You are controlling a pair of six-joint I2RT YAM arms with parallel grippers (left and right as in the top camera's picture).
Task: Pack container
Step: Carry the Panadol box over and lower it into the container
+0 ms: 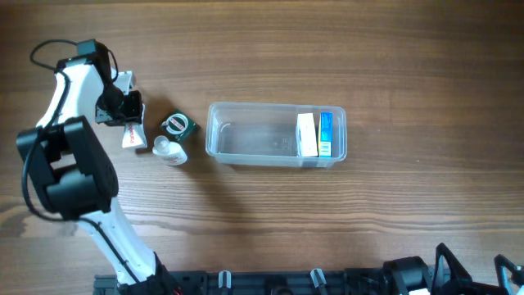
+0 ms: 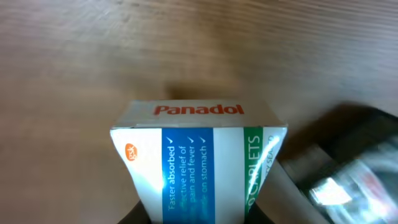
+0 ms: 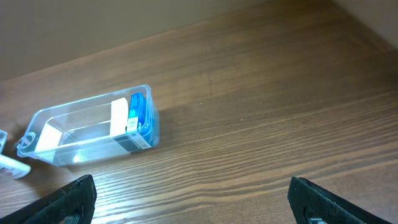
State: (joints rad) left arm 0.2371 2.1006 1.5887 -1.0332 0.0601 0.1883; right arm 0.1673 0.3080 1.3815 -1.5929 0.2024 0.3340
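Observation:
The clear plastic container (image 1: 274,135) sits mid-table with two upright boxes, white and blue, at its right end; it also shows in the right wrist view (image 3: 87,127). My left gripper (image 1: 124,115) is at the table's left, shut on a white and blue Panadol box (image 2: 199,162) (image 1: 129,138), whose end shows below the jaws. A dark green box and a small white bottle (image 1: 170,151) lie between the gripper and the container. My right gripper (image 3: 193,205) is open and empty, high at the front right, far from the container.
The left arm's base and links (image 1: 70,176) fill the left front of the table. A dark shiny object (image 2: 354,168) lies right of the held box in the left wrist view. Bare wood stretches right of the container (image 1: 434,131).

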